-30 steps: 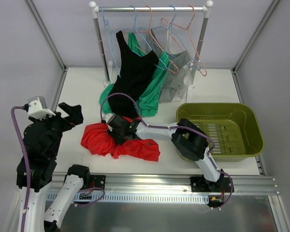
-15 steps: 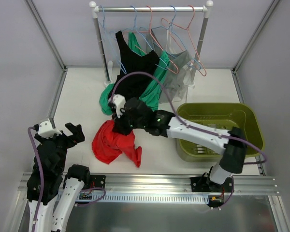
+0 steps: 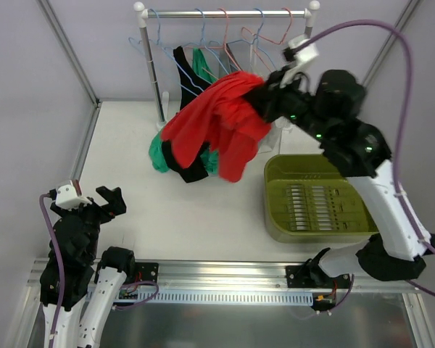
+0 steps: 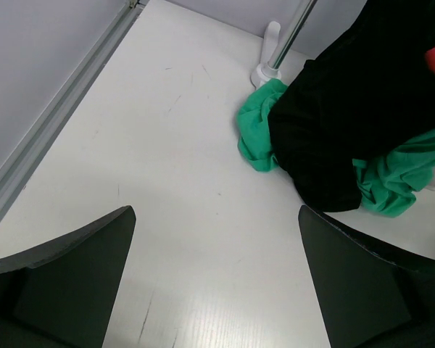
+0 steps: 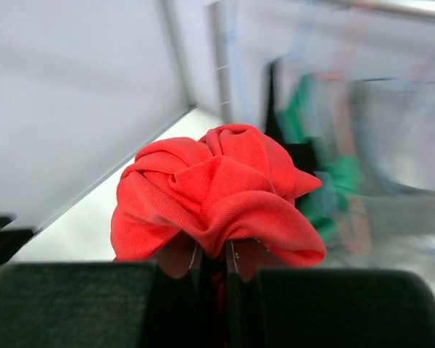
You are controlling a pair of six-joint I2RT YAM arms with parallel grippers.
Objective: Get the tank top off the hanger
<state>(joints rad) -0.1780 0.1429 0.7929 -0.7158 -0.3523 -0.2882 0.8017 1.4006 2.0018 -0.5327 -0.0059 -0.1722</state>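
My right gripper (image 3: 264, 94) is shut on a bunched red tank top (image 3: 217, 123) and holds it high in the air in front of the clothes rack. The red cloth hangs free of any hanger. In the right wrist view the red top (image 5: 217, 188) bulges out above my closed fingers (image 5: 214, 254). A black tank top (image 3: 183, 72) and a green one (image 3: 157, 154) still hang from hangers on the rail (image 3: 225, 13), their lower ends on the table. My left gripper (image 3: 105, 201) is open and empty, low at the front left (image 4: 217, 275).
An olive basket (image 3: 268, 196) stands at the right, under the right arm. The rack's left post (image 3: 148, 65) and its foot (image 4: 268, 72) stand at the back. The black top (image 4: 348, 109) and green top (image 4: 257, 138) lie ahead of the left gripper.
The right arm has lifted the red tank top from the table up and to the right, to rack height. The left arm drew back and lower, then stayed still.
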